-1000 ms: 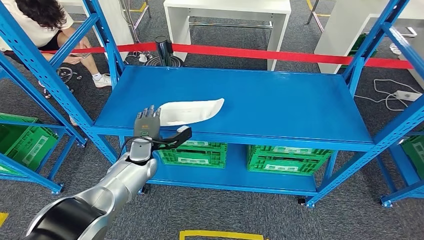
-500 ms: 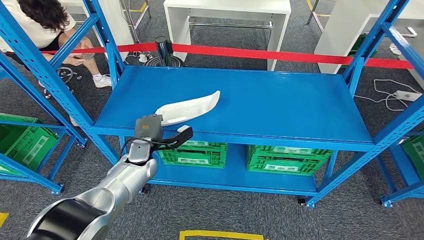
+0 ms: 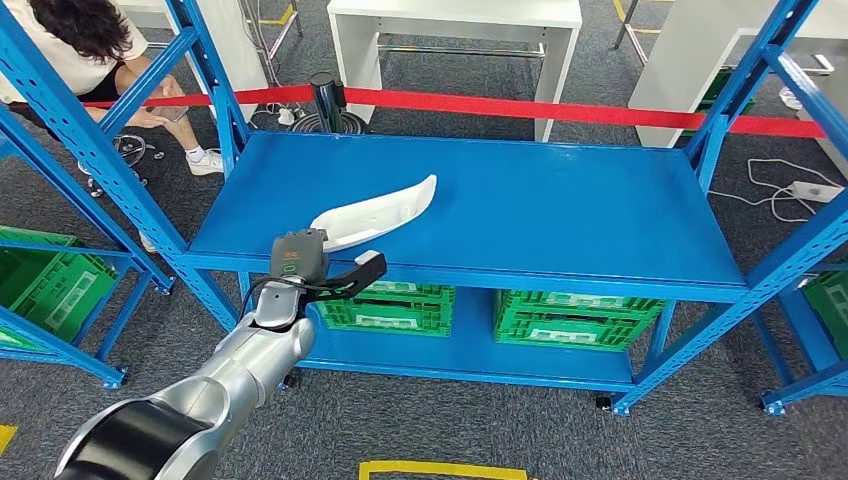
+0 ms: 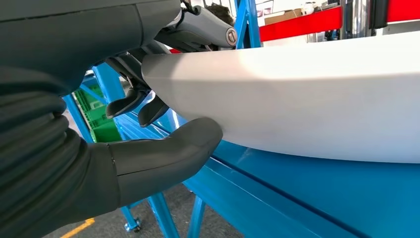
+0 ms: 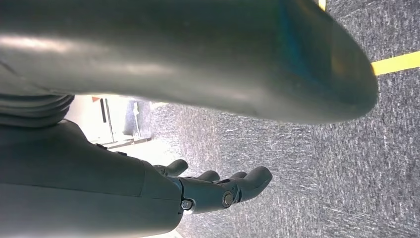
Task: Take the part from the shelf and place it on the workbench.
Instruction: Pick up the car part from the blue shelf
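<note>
Above shelf (image 3: 560, 210), white part (image 3: 375, 213) between left hand (image 3: 298, 252) fingers (image 4: 129, 101)

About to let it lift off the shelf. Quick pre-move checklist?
1. Left hand holds the white part: ok, thumb under, fingers over its near end.
2. Part tilted, far tip raised off the blue shelf: ok.
3. Grip firmness: cannot tell.
4. Shelf top around the part free of other items: ok.
5. Right hand holding nothing, over the floor: ok.
6. Workbench location: cannot tell.
</note>
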